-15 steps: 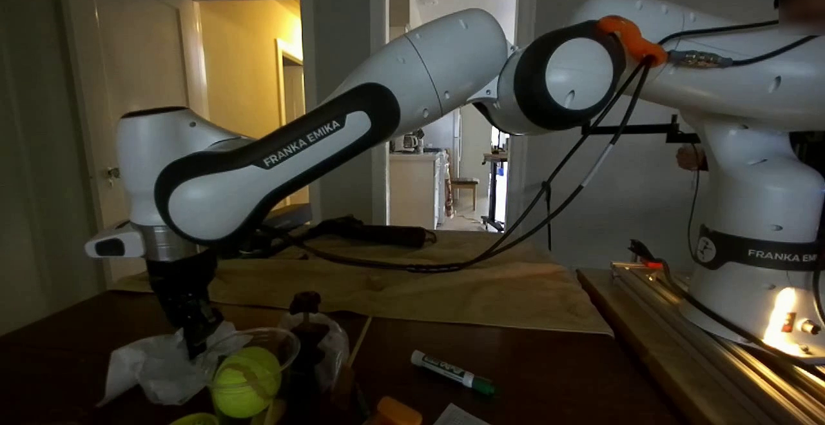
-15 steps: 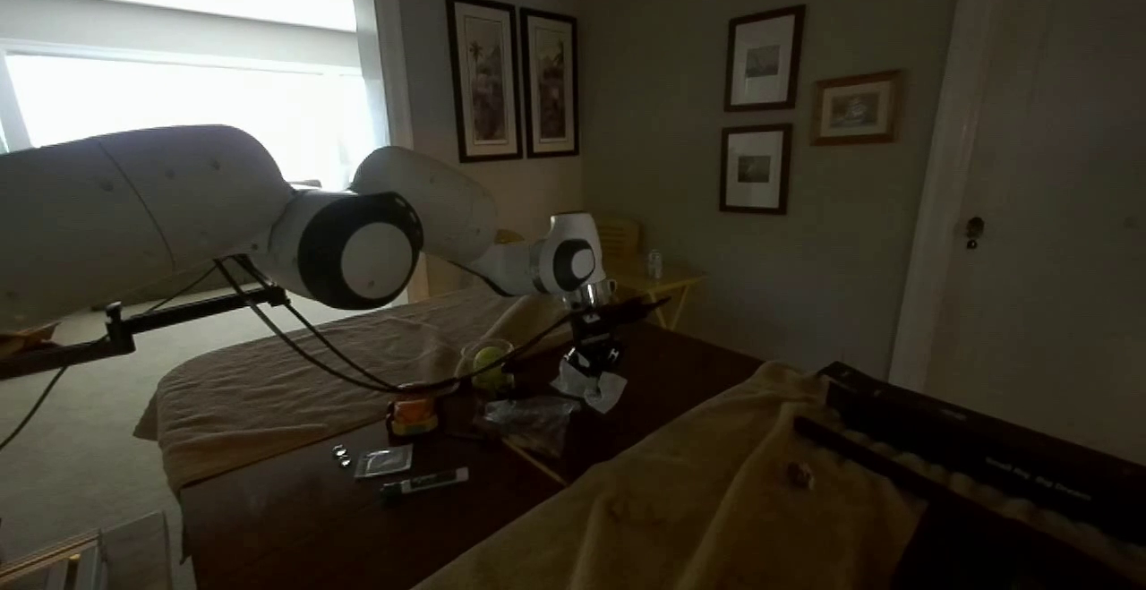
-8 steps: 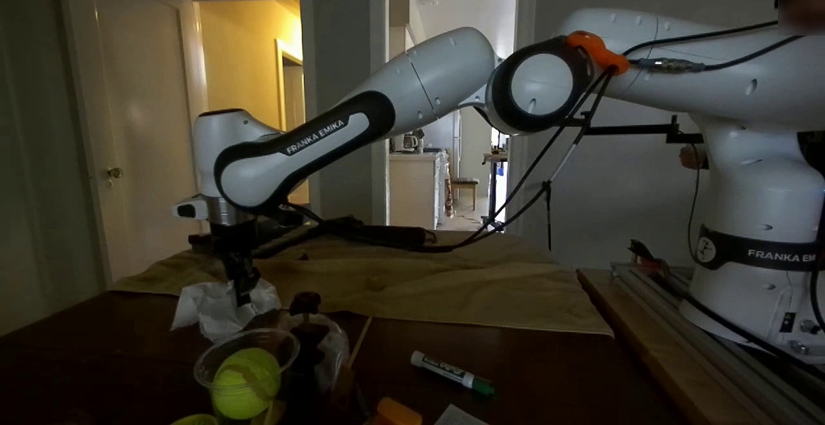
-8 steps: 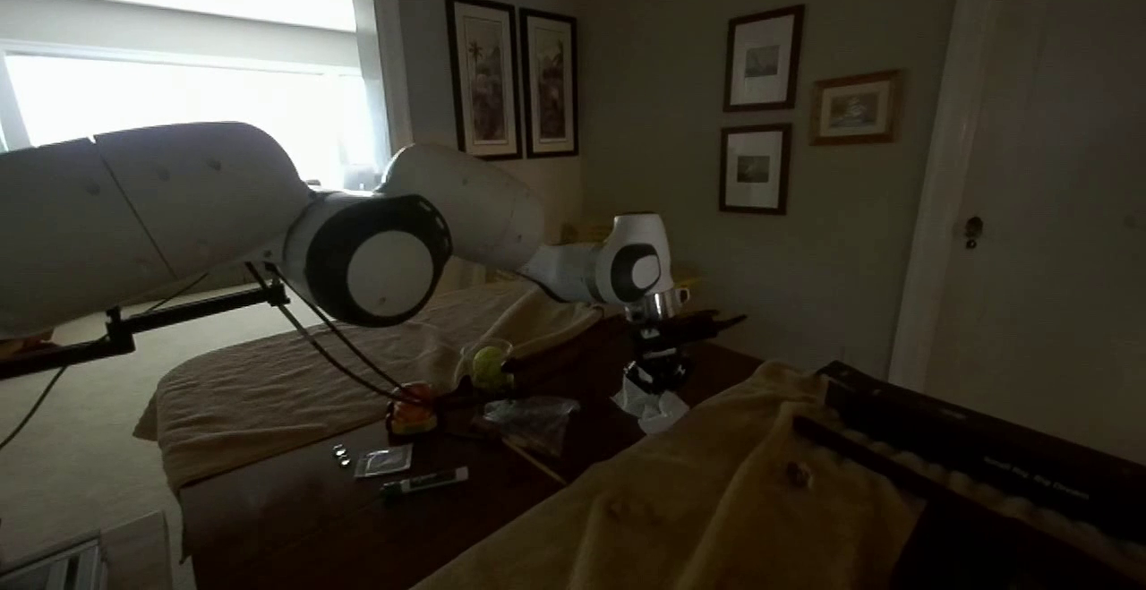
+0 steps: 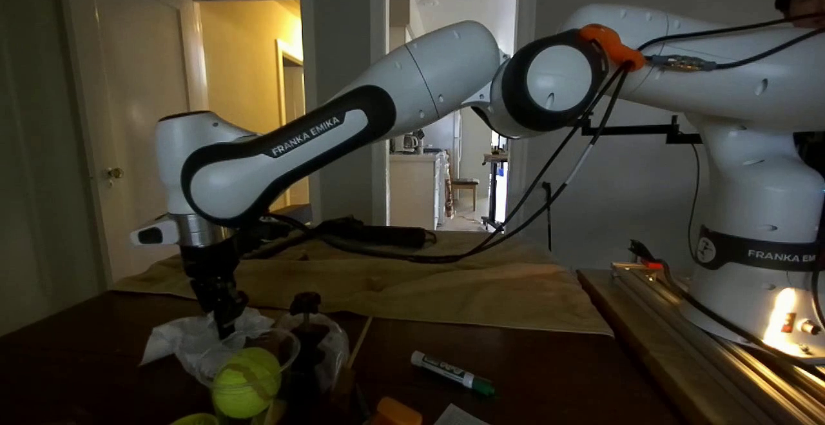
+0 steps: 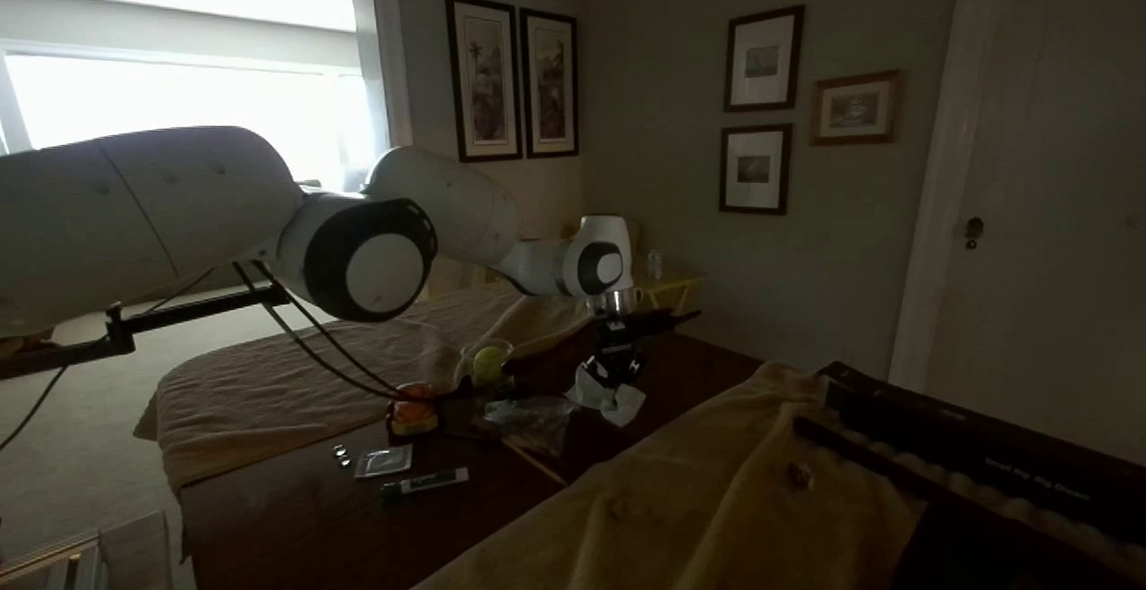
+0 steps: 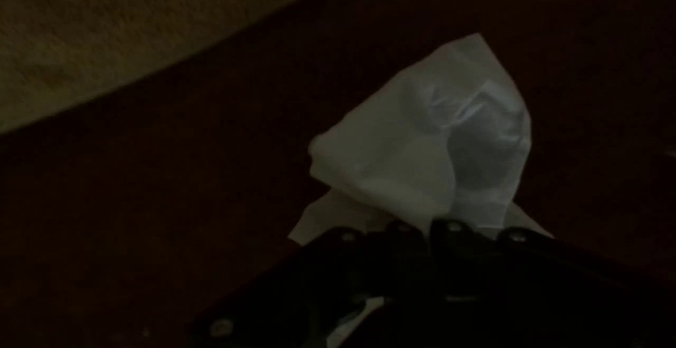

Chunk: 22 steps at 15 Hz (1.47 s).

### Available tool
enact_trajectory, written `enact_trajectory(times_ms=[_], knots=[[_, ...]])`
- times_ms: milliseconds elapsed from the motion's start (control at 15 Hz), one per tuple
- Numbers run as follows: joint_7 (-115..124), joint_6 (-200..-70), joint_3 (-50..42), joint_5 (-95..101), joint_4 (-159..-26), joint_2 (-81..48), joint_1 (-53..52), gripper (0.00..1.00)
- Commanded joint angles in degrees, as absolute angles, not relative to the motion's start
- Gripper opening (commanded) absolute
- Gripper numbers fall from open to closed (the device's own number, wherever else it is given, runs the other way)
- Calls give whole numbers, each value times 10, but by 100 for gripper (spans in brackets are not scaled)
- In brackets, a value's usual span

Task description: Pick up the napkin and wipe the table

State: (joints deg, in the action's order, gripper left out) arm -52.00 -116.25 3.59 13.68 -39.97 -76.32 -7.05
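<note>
The napkin is white and crumpled; it shows in both exterior views [image 5: 171, 341] [image 6: 624, 405] and in the wrist view [image 7: 391, 152]. My gripper [image 5: 225, 329] is shut on it, with the fingertips close together and folds spreading out around them in the wrist view [image 7: 429, 227]. The gripper also shows in an exterior view [image 6: 612, 377]. The napkin is down at the dark reddish-brown table [image 5: 548, 373]; exact contact is hard to tell in the dim light. In an exterior view the napkin's near part is behind a clear cup [image 5: 287, 354].
A yellow-green ball [image 5: 246, 383] sits in the clear cup. A clear plastic bag [image 6: 537, 418], a thin stick [image 5: 361, 341], a marker [image 5: 451, 373], an orange object [image 6: 414, 411] and a flat packet [image 6: 383, 462] lie nearby. A tan cloth [image 5: 419, 289] borders the bare wood; a long black box [image 6: 967, 447] lies on cloth.
The gripper and napkin first moved away from the cup toward the tan cloth, then came partway back toward the cup. The napkin stayed in the grip; the other objects have not moved.
</note>
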Motion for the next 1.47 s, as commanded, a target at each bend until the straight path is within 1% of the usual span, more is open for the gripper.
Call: enact_trajectory(times_ms=[0,800,1400], knots=[[-565,-1127,42,141,-376,-776,-92,1],[-517,-1133,24,131,-368,-766,-29,1],[-578,-1100,39,142,-364,-784,-87,1]])
